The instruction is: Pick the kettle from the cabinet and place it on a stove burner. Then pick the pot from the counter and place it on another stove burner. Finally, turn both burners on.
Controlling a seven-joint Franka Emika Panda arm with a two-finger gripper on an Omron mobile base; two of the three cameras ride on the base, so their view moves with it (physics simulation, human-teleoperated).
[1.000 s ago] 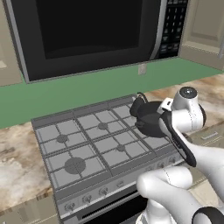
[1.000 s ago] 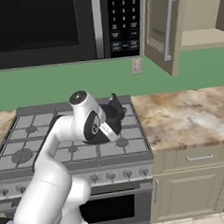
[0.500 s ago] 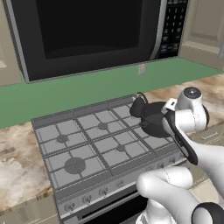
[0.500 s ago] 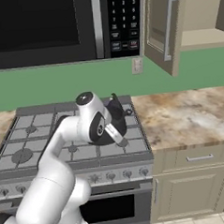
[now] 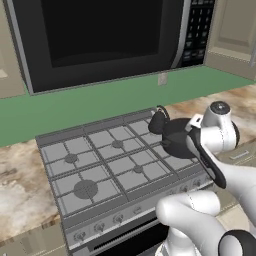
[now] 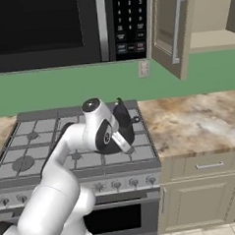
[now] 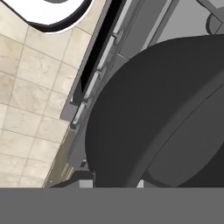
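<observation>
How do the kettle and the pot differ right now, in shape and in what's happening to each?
The kettle is small and cone-shaped with a tall arched handle; the pot is wide, low and open. The kettle stands free on the back right grate of the range; the pot is in the shut gripper, over the front right part. Whether the pot rests on the grate is unclear. Both are dark and sit close together.

Black microwave point(image 5: 105, 40) above the range, green backsplash point(image 6: 63, 90), beige tiled floor point(image 7: 26, 87).
</observation>
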